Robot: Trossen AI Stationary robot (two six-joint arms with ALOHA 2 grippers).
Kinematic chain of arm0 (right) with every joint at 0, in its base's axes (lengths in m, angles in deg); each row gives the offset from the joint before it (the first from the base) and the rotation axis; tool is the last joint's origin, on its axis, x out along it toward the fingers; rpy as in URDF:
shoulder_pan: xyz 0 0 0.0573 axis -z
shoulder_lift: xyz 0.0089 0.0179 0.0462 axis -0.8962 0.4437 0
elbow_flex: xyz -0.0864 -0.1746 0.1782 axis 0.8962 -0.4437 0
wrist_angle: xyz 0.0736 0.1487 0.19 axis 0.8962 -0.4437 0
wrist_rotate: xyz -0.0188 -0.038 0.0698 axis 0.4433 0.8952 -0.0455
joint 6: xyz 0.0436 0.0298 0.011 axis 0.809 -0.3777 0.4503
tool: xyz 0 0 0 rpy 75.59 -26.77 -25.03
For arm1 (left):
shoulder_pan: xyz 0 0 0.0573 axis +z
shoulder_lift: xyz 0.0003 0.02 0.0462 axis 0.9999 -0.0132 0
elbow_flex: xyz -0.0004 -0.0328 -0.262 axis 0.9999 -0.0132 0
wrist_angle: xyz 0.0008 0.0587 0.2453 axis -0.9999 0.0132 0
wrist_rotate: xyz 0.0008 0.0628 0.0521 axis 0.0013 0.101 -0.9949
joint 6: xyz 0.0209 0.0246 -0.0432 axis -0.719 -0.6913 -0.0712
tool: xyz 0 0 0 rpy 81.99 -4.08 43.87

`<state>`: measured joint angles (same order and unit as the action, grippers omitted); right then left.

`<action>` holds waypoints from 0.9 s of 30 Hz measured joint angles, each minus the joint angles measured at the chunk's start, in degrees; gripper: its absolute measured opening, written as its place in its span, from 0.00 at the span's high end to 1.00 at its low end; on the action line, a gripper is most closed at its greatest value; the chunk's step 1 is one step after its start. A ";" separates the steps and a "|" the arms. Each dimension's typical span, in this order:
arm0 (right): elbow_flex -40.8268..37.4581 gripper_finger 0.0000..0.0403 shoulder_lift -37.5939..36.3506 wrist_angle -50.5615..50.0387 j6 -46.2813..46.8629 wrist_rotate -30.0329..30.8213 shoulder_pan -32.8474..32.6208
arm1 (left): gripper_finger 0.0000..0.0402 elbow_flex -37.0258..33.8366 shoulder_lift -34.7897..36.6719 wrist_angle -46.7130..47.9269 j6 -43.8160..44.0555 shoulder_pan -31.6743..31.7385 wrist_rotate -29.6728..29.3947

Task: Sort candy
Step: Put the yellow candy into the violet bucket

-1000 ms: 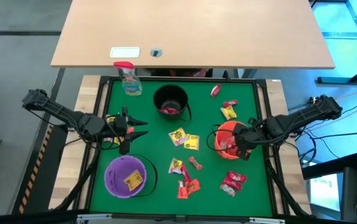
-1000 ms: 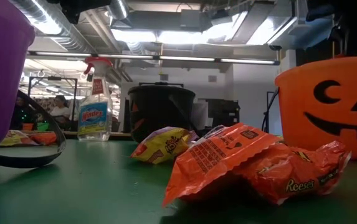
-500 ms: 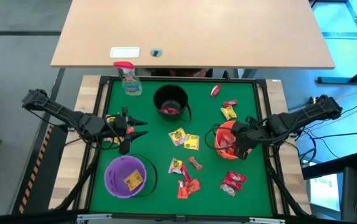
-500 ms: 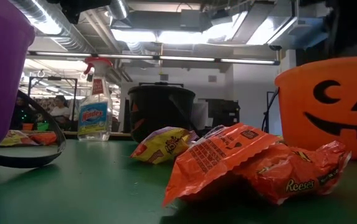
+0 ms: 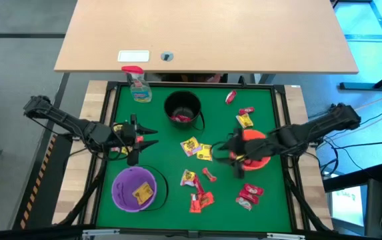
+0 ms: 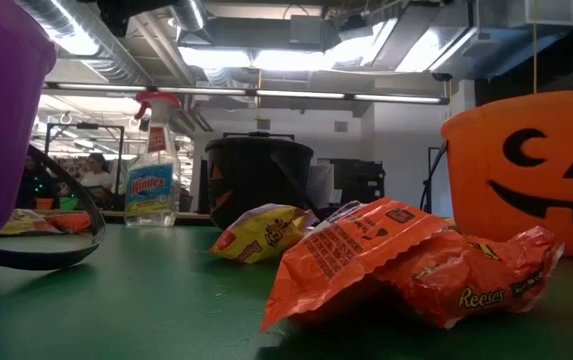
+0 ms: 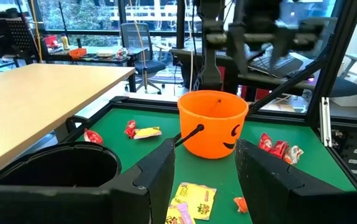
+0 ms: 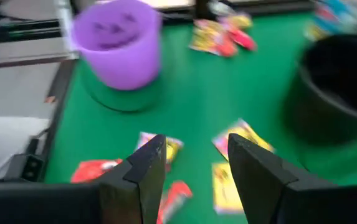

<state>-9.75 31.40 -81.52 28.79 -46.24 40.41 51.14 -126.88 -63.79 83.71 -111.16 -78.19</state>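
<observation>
Candy packets lie flat on the green mat: yellow ones at the centre, red and yellow ones toward the near edge, red ones at the near right, more at the far right. In the low view, orange packets lie close to the camera. Some candy lies in the purple bucket and the black bucket. My right gripper hangs open above the mat at the orange bucket's left side, nothing between its fingers. My left gripper waits open and level at the mat's left.
A clear spray bottle with a red top stands at the mat's far left corner. A raised black frame rims the mat. A wooden table stands beyond the far edge. Bare mat lies between the purple bucket and the centre candy.
My right gripper has risen from over the orange bucket and swung toward the table's left, past the bucket's left rim. It has tipped up from pointing steeply down to a shallower slant. The candy on the mat has stayed put.
</observation>
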 joint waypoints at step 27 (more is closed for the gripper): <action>-0.05 0.57 35.99 21.55 -22.14 -1.55 -0.35 | 0.61 -0.02 -0.01 -0.24 -0.35 0.04 -0.54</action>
<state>-9.80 67.39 -59.97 6.65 -47.79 40.07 51.12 -126.89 -64.03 83.36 -111.11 -78.73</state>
